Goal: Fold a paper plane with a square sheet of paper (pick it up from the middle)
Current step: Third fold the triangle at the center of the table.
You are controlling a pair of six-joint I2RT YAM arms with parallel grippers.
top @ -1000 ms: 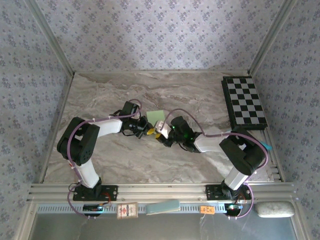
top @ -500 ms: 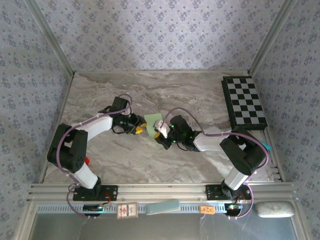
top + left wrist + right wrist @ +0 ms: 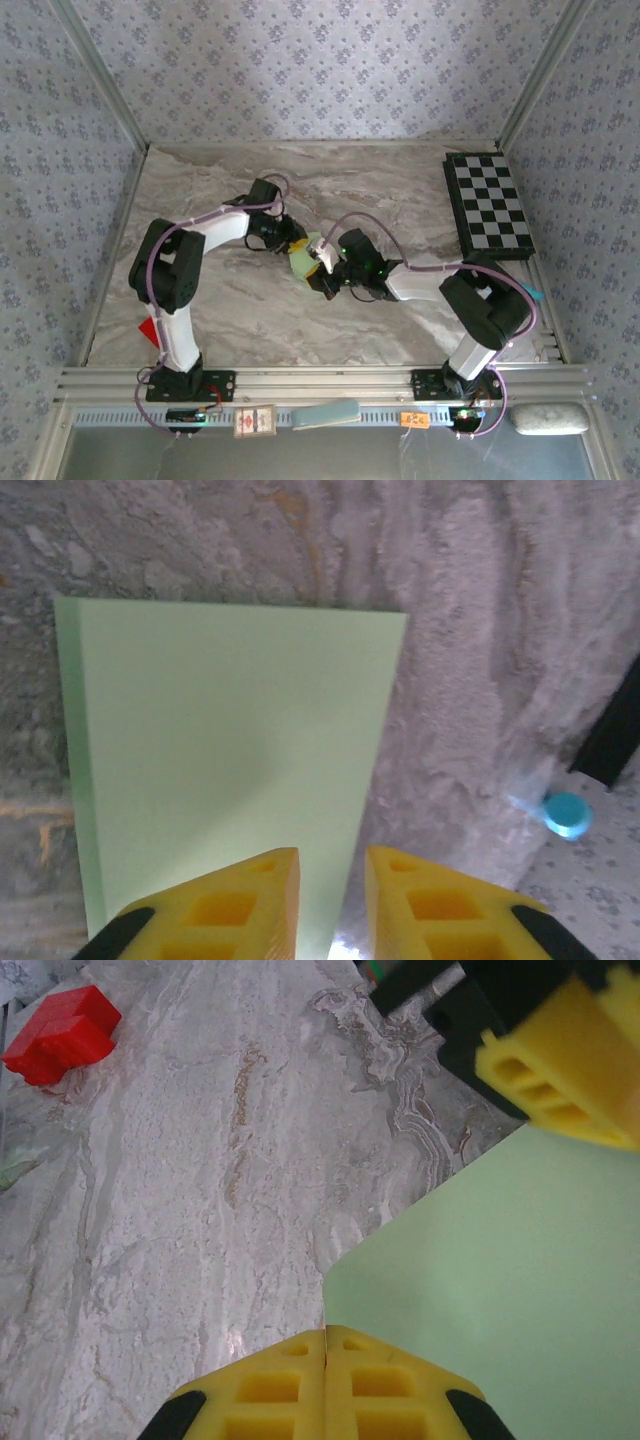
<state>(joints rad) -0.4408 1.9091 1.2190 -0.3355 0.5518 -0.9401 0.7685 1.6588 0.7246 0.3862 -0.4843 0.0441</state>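
Note:
The pale green sheet of paper, folded into a flat four-sided shape, is held up over the middle of the marble table. My right gripper is shut on its near edge; in the right wrist view the paper runs straight into the closed seam of my right gripper. My left gripper meets the paper from the far left. In the left wrist view the paper has its right edge running down into the narrow gap of my left gripper, which stands slightly open.
A checkerboard lies at the back right. A red block sits on the table near the left arm's base. A light-blue card rests on the front rail. A small blue-capped object lies by the right edge.
My left gripper drew back to the left with its jaws wider, then came back to the paper with a narrower gap. My right gripper closed on the paper and kept it.

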